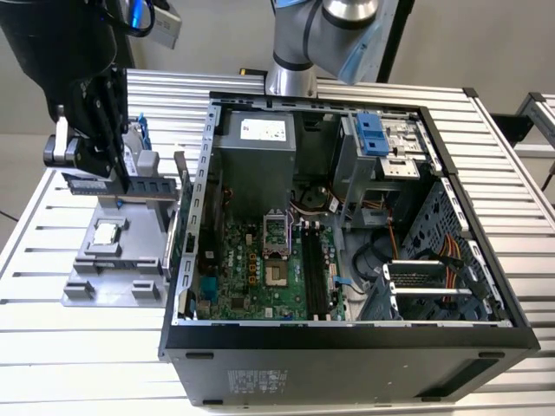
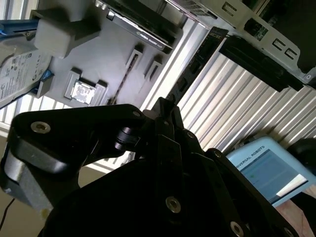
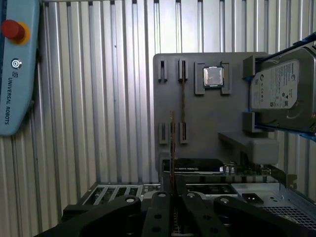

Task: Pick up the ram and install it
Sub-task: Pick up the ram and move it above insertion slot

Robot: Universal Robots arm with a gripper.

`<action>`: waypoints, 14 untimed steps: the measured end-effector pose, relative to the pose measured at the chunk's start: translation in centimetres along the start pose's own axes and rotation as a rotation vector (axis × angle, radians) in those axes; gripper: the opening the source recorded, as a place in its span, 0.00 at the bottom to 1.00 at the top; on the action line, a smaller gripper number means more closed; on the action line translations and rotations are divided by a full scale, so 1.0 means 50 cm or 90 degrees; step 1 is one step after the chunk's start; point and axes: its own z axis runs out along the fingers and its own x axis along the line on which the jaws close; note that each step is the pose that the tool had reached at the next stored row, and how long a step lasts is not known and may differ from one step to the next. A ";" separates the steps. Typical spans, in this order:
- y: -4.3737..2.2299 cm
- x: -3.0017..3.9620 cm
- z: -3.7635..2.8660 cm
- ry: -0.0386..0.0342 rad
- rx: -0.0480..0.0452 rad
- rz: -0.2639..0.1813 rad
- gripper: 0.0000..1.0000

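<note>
First wrist view puts your tool [image 3: 172, 194] clamped on the ram [image 3: 172, 148], which stands edge-on straight out from its fingertips, above the grey holder [image 3: 207, 133]. Carry it square, without twisting, clear of the second stick [image 3: 183, 98] just beside.

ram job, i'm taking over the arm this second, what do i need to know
Pincer: shut on the ram, which is seen edge-on in the first wrist view.
Where: the ram is held above the grey holder tray, at the exterior view's left of the open computer case, and it looks clear of the tray's slots.
On the tray: a second stick stands in a slot, beside the processor and the hard drive.
Done: the pickup.
Left: the install. The ram is not yet in the case, and the motherboard's memory slots look empty.
</note>
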 end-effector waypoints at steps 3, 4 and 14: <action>-0.005 0.000 0.000 0.0000 0.0000 0.000 0.00; -0.006 0.000 0.000 0.0000 0.0000 0.000 0.00; -0.020 -0.001 0.000 0.0000 0.0000 0.000 0.00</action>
